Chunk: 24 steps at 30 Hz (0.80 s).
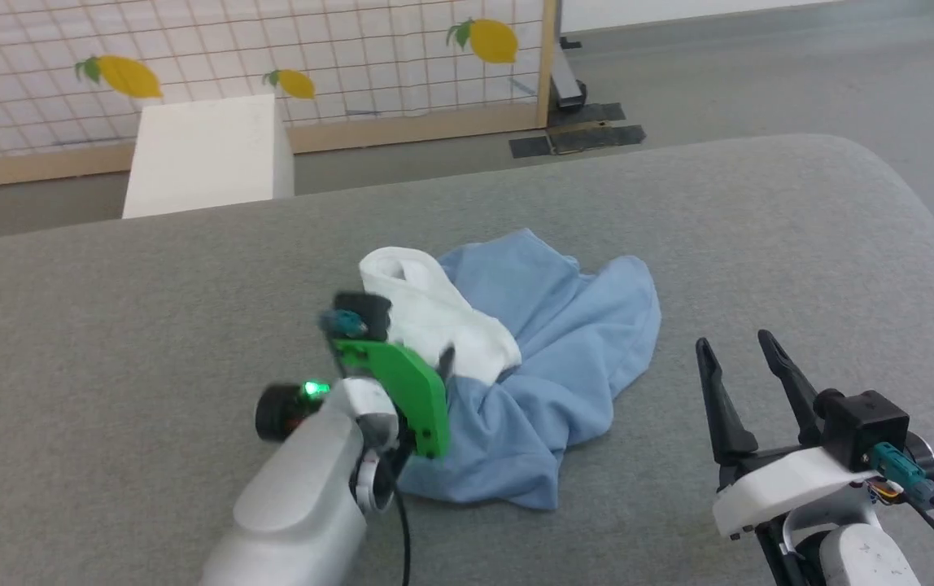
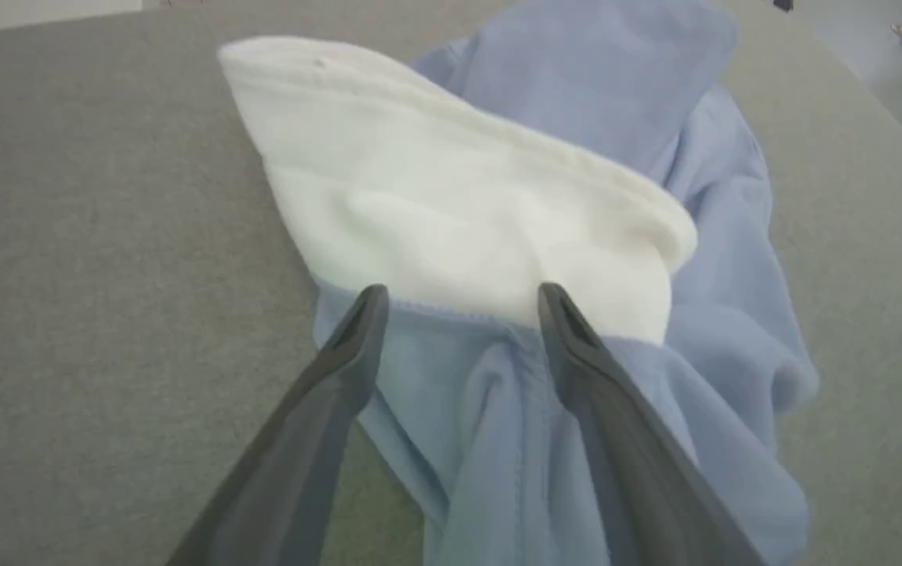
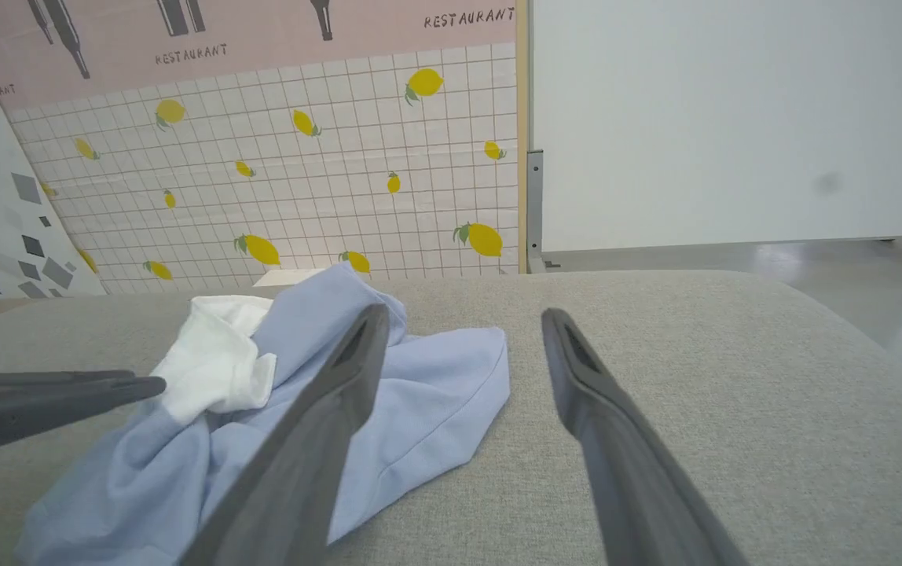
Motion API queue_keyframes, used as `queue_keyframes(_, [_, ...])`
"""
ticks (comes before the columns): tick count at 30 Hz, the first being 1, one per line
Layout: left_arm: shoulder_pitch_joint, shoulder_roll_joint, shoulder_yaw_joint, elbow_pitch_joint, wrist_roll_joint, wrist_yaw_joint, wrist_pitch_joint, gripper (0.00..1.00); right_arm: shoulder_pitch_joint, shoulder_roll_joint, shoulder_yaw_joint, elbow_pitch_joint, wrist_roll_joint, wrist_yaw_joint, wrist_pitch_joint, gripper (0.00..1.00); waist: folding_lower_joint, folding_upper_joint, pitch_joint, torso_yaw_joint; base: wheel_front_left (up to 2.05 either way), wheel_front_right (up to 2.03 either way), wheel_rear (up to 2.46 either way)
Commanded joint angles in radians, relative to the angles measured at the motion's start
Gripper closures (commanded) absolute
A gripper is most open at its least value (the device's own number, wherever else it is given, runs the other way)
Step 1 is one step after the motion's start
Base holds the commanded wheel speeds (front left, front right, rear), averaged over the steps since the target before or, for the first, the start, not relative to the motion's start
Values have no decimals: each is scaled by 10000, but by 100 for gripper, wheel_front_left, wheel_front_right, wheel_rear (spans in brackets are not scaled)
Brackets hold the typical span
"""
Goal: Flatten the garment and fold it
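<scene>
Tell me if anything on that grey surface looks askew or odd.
The light blue knit polo shirt lies crumpled in a heap on the grey padded surface, its white collar bunched up on top rather than spread flat. Nothing looks spilled or damaged.

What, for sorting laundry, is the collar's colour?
White collar; left wrist view shows it best.
</scene>
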Motion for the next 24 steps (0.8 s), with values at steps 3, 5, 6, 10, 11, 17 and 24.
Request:
queue_keyframes(3, [244,182,607,-981,141,184,-2452,0,102,7,65,-102,16,-17,37,0,1,0,19,359,0,0,0])
queue_keyframes(5, [544,363,896,-1517,351,401,-3797,0,113,7,96,-143,4,-17,60,0,1,0,11,516,0,0,0])
queue_keyframes(6, [762,477,1036,-1820,480,528,-4198,0,118,7,109,-164,-2,-17,77,0,1,0,9,598,0,0,0])
queue_keyframes(10, [1917,868,1739,-3349,1004,992,-4562,0,105,7,167,-302,-34,-17,160,0,1,0,78,916,0,0,0])
queue_keyframes(11, [2209,939,1991,-3892,1213,1081,-4567,0,87,7,201,-358,-38,-17,186,0,1,0,118,989,0,0,0])
queue_keyframes(17, [4275,850,3443,-6208,2182,1049,-4575,0,-112,7,1066,-683,337,-17,1555,0,1,0,506,1633,0,0,0])
queue_keyframes(24, [4770,221,4275,-6739,2803,466,-4577,0,-934,7,1408,-563,1414,-17,5178,0,1,0,908,2473,0,0,0])
